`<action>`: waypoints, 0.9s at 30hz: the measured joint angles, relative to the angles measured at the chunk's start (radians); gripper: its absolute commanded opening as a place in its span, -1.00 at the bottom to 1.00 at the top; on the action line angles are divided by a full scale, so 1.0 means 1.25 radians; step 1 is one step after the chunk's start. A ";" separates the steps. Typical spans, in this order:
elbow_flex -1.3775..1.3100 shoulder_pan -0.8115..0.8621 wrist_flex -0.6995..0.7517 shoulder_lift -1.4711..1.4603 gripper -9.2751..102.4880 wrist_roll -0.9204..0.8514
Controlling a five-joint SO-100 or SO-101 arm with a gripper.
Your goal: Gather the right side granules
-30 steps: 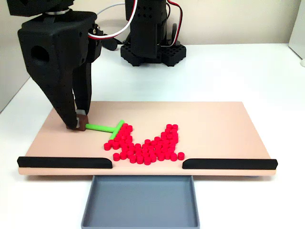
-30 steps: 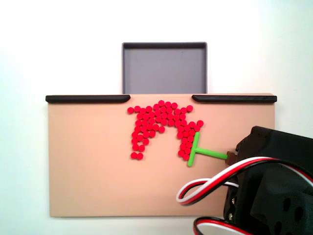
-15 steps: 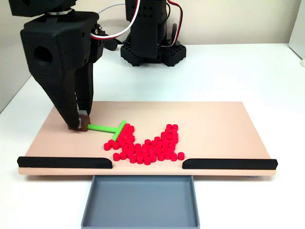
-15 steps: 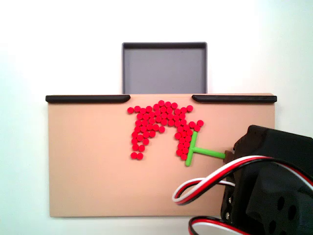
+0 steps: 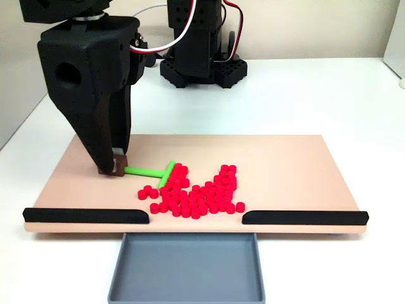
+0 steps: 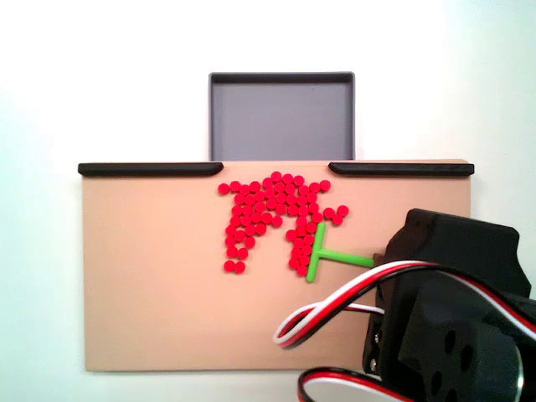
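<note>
The granules (image 5: 193,191) are a patch of small red cylinders on the tan board (image 5: 285,158), near its front edge between the two rails. From above, the granules (image 6: 268,211) form a loose arch below the tray. My gripper (image 5: 114,168) stands at the board's left in the front fixed view, shut on the handle end of a green T-shaped stick (image 5: 149,170). The stick's crossbar (image 6: 316,250) rests against the right flank of the patch in the view from above. There my arm's black body (image 6: 452,293) covers the fingertips.
A grey tray (image 5: 186,266) sits below the gap between two black rails (image 5: 85,215) (image 5: 304,217) at the board's front edge. The arm's base (image 5: 199,66) stands behind the board. White table surrounds it.
My gripper and the green stick have slid toward the patch, rightward in the front view. The crossbar has pushed that side's granules inward, tightening that flank.
</note>
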 measured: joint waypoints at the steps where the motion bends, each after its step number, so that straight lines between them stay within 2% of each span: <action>1: 0.000 -0.002 0.000 0.000 -0.84 0.000; 27: 0.001 0.006 0.006 0.023 -0.84 0.018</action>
